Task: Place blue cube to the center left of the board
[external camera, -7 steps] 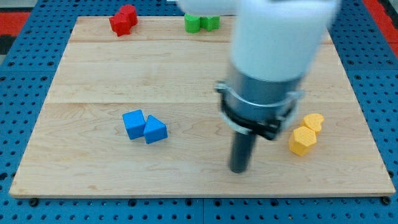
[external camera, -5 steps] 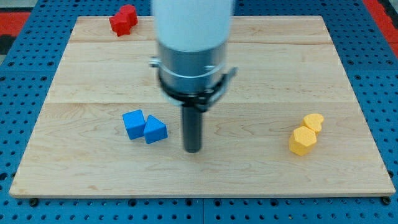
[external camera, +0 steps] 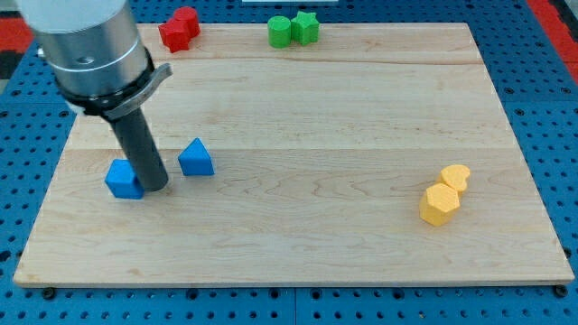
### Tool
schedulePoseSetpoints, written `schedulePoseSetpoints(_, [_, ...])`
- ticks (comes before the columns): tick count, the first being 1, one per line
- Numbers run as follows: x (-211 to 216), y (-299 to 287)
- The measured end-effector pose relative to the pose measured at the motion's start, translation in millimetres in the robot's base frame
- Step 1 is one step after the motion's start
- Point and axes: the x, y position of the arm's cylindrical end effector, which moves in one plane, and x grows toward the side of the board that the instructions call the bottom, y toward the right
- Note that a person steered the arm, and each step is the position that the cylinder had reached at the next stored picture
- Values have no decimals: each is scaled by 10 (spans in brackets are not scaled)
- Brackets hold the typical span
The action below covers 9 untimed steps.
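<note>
The blue cube (external camera: 121, 179) lies near the board's left edge, a little below mid-height. My tip (external camera: 154, 186) stands right against the cube's right side, touching it. A blue triangular block (external camera: 196, 158) lies just to the right of the rod, apart from the cube. The rod and the arm's grey housing rise toward the view's top left and hide part of the board there.
Two red blocks (external camera: 179, 28) sit at the board's top left. Two green blocks (external camera: 293, 30) sit at the top middle. Two yellow blocks (external camera: 444, 194) lie at the right, below mid-height. The wooden board (external camera: 325, 117) rests on a blue pegboard.
My tip swept from the board's right to its left. It pushed the blue cube leftward and split it from the blue triangular block, which shifted left and up a little.
</note>
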Motion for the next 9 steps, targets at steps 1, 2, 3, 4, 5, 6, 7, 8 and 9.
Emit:
schedulePoseSetpoints(1, [200, -28])
schedulePoseSetpoints(2, [-178, -551])
schedulePoseSetpoints(3, [-511, -956])
schedulePoseSetpoints(4, [-611, -918])
schedulePoseSetpoints(5, [-376, -1086])
schedulePoseSetpoints(6, [-201, -1358])
schedulePoseSetpoints(7, [-475, -1371])
schedulePoseSetpoints(8, [-852, -1367])
schedulePoseSetpoints(9, [-920, -1367])
